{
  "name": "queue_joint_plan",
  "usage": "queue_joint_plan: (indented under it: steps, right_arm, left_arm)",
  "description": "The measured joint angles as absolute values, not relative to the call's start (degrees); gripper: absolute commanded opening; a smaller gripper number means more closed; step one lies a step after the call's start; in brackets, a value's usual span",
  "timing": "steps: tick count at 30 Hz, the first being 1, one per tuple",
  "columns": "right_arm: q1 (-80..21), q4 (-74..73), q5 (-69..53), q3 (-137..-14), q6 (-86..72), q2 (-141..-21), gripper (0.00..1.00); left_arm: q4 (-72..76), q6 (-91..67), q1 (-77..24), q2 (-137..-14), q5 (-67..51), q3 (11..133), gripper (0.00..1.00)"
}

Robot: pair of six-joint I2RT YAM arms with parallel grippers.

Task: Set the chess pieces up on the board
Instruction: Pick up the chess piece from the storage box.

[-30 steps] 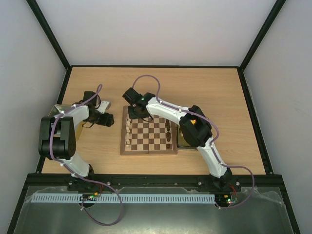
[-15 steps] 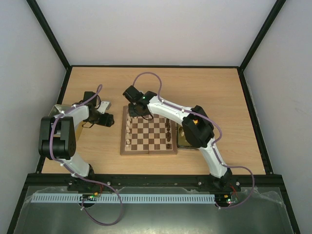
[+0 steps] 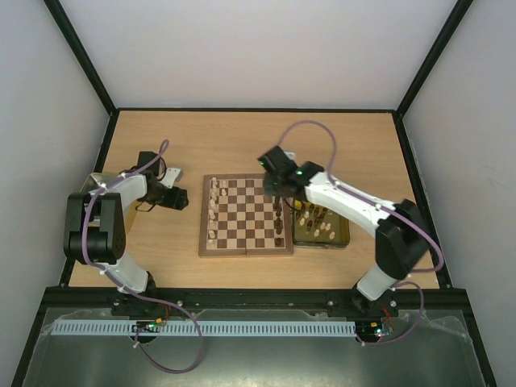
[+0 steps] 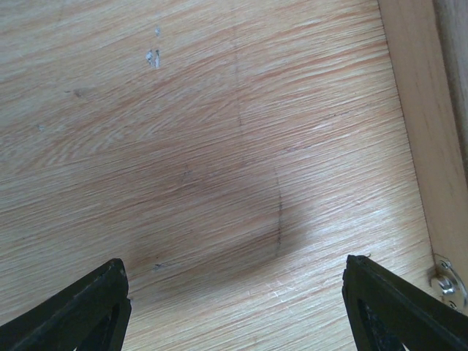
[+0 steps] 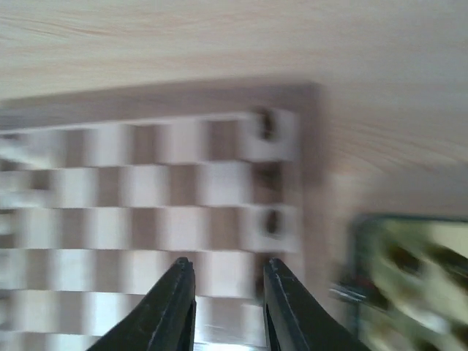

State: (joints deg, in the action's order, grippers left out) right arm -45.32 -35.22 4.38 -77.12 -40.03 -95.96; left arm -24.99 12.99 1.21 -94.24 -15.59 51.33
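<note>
Chess pieces (image 3: 212,211), tiny cream and dark-brown wooden figures, line the left and right files of the chequered square wooden board (image 3: 246,216); more sit in the shiny yellow-gold metal tray (image 3: 345,240) beside it. The right gripper (image 3: 277,190) has swung from the board's far-left corner to its right edge, probably after another piece.

Left wrist: left gripper (image 4: 234,314) spread wide, empty, over the bare light wooden table (image 4: 219,146).

Right wrist, blurred: fingers (image 5: 175,307) narrowly parted, nothing between, a detail the top view can't show.
</note>
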Motion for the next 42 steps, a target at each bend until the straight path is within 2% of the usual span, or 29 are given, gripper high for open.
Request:
queue_joint_plan:
  steps: [5, 9, 38, 42]
  right_arm:
    - [-37.7, -35.3, 6.1, -60.0, -41.7, -86.3, 0.25]
    - [-33.7, -35.6, 5.3, -54.2, -41.8, -83.1, 0.25]
    - [-30.3, -29.3, -1.1, -49.9, -41.0, -87.5, 0.21]
    - [-30.3, -28.6, -1.2, -49.5, -40.9, -87.9, 0.17]
  left_arm:
    - [-25.0, 13.0, 1.2, -94.2, -15.6, 51.3, 0.80]
    - [-25.0, 13.0, 1.2, -94.2, -15.6, 51.3, 0.80]
    - [-25.0, 12.8, 1.2, -94.2, -15.4, 51.3, 0.80]
    - [-25.0, 12.8, 1.2, -94.2, -15.4, 51.3, 0.80]
